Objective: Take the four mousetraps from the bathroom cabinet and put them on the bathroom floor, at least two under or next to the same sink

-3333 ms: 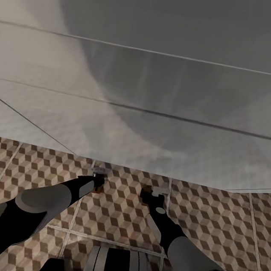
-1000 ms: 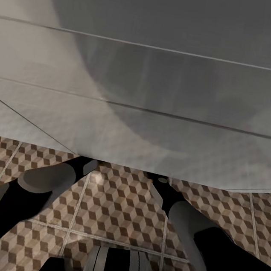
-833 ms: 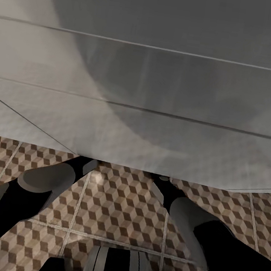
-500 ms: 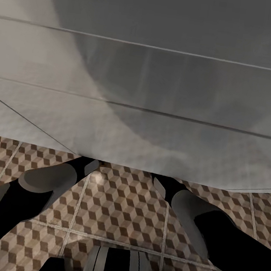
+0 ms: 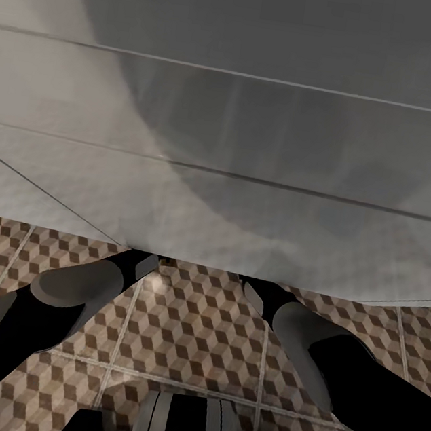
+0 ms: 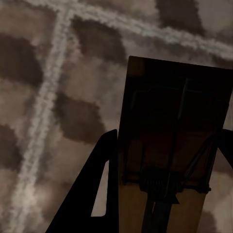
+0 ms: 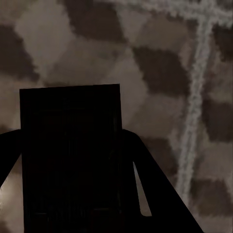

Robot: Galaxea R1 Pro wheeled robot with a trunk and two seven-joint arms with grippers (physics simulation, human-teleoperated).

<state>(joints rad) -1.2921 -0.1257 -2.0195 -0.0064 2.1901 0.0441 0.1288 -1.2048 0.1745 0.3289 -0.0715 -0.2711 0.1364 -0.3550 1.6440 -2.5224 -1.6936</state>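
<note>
Both arms reach under the white sink (image 5: 221, 175), low over the tiled bathroom floor (image 5: 192, 335). Each gripper's fingers pinch a mousetrap: left (image 6: 167, 160), right (image 7: 70, 155), both at twelve o'clock. Light, stiff wood; best held by the edges, clear of the wire.

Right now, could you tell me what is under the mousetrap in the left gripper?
Cube-patterned bathroom floor with a pale grout line lies below the mousetrap held between the left gripper's fingers. The tile directly beneath it is bare.
</note>
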